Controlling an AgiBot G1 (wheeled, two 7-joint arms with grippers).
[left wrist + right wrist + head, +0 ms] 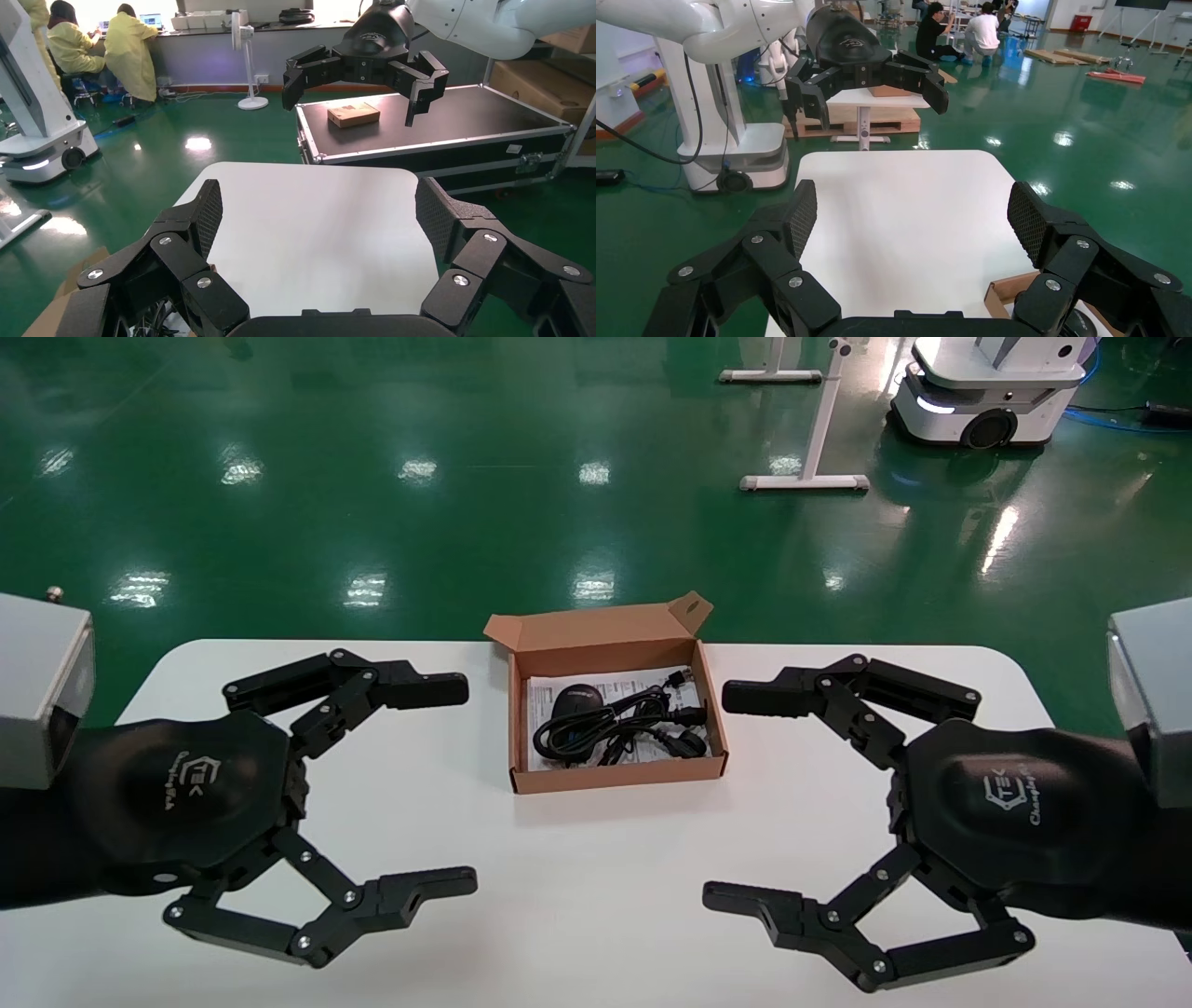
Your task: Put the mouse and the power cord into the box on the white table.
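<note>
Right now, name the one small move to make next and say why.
Probably none beyond keeping both arms back. The mouse and the power cord already lie inside the box on the white table, and the left claw and right claw hang open and empty on either side. At most, close the lid flap.

A: What's lying where?
B: The box [616,775] is sitting at the white table's [596,896] far middle edge, with the mouse [570,708] lying inside toward the left.
A: And the power cord [652,724]?
B: It's lying in there too, right of the mouse, touching it. The left gripper [447,784] and right gripper [736,794] are flanking the box.
</note>
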